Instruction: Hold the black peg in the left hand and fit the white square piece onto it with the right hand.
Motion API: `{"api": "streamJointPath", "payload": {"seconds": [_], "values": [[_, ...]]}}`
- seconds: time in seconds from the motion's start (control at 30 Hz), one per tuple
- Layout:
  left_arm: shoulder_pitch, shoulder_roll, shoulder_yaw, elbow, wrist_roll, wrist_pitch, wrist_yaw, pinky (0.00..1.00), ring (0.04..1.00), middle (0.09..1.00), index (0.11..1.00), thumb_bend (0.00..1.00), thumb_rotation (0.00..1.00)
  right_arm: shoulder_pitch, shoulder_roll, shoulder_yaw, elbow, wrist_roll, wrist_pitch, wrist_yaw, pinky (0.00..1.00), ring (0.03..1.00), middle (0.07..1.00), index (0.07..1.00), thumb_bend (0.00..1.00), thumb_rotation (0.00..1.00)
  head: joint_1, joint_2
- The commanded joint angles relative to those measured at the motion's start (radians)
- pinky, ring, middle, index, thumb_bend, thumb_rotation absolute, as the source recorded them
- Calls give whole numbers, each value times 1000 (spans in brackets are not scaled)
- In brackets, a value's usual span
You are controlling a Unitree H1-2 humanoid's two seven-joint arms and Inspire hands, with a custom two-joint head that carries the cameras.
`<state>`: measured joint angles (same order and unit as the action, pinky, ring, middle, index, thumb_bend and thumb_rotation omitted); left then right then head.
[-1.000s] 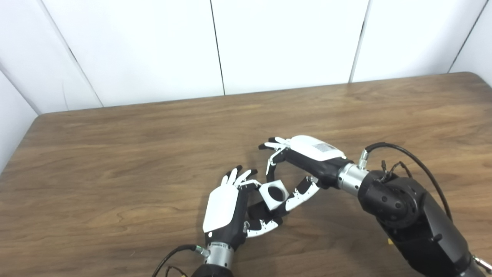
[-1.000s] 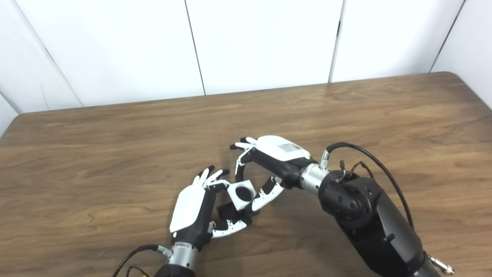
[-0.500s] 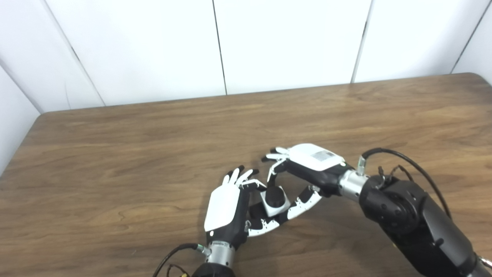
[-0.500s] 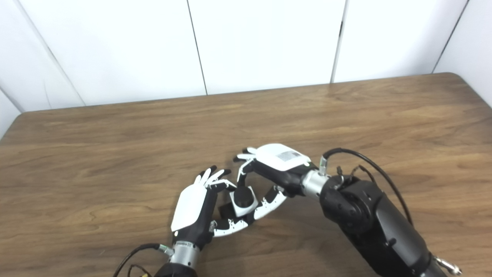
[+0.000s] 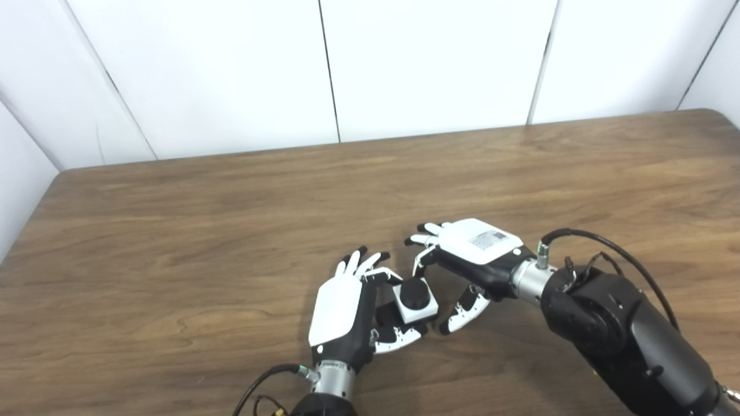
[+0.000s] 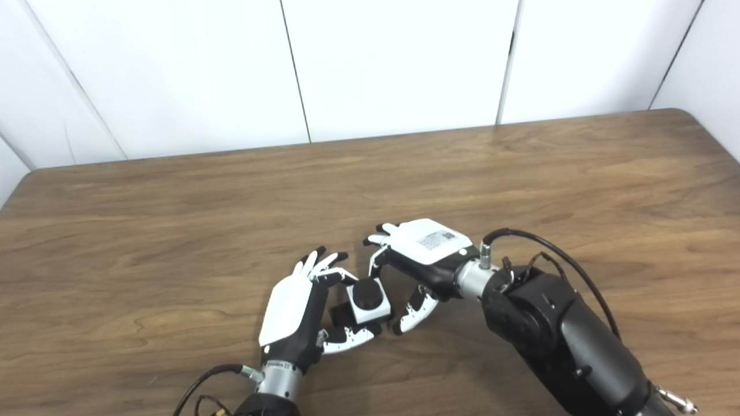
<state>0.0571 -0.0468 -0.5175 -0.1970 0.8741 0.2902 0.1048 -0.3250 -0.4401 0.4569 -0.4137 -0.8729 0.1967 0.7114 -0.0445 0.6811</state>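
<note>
The white square piece [image 5: 426, 314] sits on the black peg [image 5: 414, 293], whose round top fills the piece's hole. The peg's dark base [image 5: 384, 312] rests between the fingers and thumb of my left hand [image 5: 338, 309], which is shut on it, low over the wooden table [image 5: 173, 231]. My right hand [image 5: 475, 249] hovers just right of the piece with fingers spread. Its thumb [image 5: 462, 309] stands a small gap away from the piece's right edge, and its fingertips [image 5: 425, 255] curl above the piece without touching. The lower part of the peg is hidden by the piece.
White wall panels [image 5: 324, 69] rise behind the table's far edge. The right forearm [image 5: 613, 323] and its black cable [image 5: 584, 232] cover the near right of the table. A cable [image 5: 260, 387] trails from the left wrist at the bottom edge.
The right hand lowered the white piece, its hole empty one second ago, onto the peg. It then let go and drew back to the right. The left hand stayed in place.
</note>
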Motion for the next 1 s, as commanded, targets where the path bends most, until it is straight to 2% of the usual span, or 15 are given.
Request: {"api": "streamJointPath", "payload": {"seconds": [0.0,0.1,0.17,0.23,0.47,0.7,0.97], "values": [[23,-60,-36,64,9,4,13,1000,984,885,491,518,73,-32,4,-15,-37,-8,-24,0,1000,1000,948,637,779,243,1,0],[25,-62,-38,60,7,15,7,1000,989,887,494,518,76,-28,7,-23,-36,-3,-20,4,997,1000,953,645,797,293,1,-1],[25,-61,-38,55,4,18,3,1000,988,891,610,684,184,-25,12,-31,-37,3,-12,7,993,1000,954,650,812,321,1,-2],[25,-57,-38,52,6,21,0,1000,987,897,700,762,247,-21,15,-40,-36,9,-12,4,982,1000,951,664,833,349,1,-2],[30,-49,-33,33,-10,25,0,1000,988,915,872,875,325,-10,29,-70,-37,21,1,10,971,1000,952,695,859,391,0,-5],[26,-24,-36,6,-31,6,-24,1000,1000,959,986,974,491,-3,44,-107,-35,43,11,6,951,1000,950,695,874,398,-2,-9],[31,-6,-30,-42,-53,-5,-43,1000,1000,980,989,998,510,-18,50,-142,-60,68,52,25,966,1000,963,715,867,409,7,-20]]}}
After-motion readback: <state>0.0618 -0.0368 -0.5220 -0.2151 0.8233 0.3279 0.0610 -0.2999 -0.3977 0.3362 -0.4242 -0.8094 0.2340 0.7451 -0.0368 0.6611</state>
